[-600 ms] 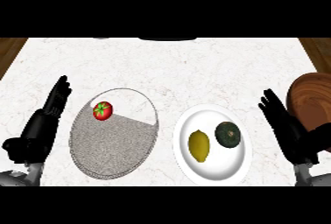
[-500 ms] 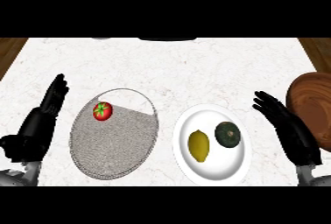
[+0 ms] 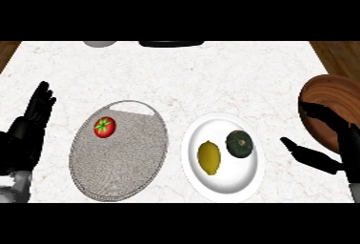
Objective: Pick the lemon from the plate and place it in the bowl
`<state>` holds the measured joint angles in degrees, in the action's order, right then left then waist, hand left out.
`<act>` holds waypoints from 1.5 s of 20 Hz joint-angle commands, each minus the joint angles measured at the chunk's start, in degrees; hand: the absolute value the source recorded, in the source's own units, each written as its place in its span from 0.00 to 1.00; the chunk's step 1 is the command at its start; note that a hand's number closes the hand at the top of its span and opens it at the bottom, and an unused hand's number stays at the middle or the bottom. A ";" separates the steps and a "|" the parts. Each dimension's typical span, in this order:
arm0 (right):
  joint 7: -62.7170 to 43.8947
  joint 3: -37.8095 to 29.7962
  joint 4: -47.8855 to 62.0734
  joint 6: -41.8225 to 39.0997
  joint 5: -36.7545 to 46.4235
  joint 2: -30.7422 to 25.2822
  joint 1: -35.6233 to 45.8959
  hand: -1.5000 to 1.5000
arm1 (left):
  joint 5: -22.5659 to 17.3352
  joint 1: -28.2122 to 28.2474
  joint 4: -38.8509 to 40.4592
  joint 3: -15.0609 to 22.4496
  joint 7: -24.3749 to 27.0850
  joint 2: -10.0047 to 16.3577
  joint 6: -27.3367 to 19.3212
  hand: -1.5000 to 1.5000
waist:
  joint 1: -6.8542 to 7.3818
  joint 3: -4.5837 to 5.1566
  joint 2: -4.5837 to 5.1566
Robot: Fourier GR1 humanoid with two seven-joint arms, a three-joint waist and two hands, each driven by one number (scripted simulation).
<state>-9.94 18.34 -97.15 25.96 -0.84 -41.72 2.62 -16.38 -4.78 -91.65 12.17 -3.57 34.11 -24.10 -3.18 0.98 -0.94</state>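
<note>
Lemon point(image 3: 209, 158) on white plate point(image 3: 235, 175), long axis pointing at the desk's far edge, lies toward its left edge from the empty, open right hand point(image 3: 343, 147), which is nearer than the open left hand point(image 3: 25, 131).

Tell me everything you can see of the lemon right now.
The lemon is plain yellow, smooth, oval and whole, lying on the left half of the white plate, long axis running up the view. A dark green round fruit sits close at its upper right; contact unclear. The open right hand is off the plate, not touching it.
</note>
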 commanded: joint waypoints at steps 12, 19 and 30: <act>-42.61 13.07 -32.92 6.69 45.45 1.73 -13.82 0.00 | -1.31 1.17 1.81 -1.80 1.97 -1.08 3.86 0.50 | 2.32 -0.62 0.67; -60.74 14.42 -39.01 -17.44 46.39 5.46 0.97 0.00 | -0.80 -2.14 6.58 -3.03 4.42 -2.72 6.16 0.50 | 3.92 -0.69 1.02; -64.95 13.78 -18.88 -34.32 23.05 11.80 17.15 0.00 | 0.39 -7.65 7.61 -2.03 0.24 -3.66 6.26 0.50 | 5.22 -0.76 1.52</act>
<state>-65.55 32.05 -120.84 0.76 28.60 -32.92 14.02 -16.44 -11.10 -85.05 10.19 -2.88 30.59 -18.21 1.94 0.25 0.49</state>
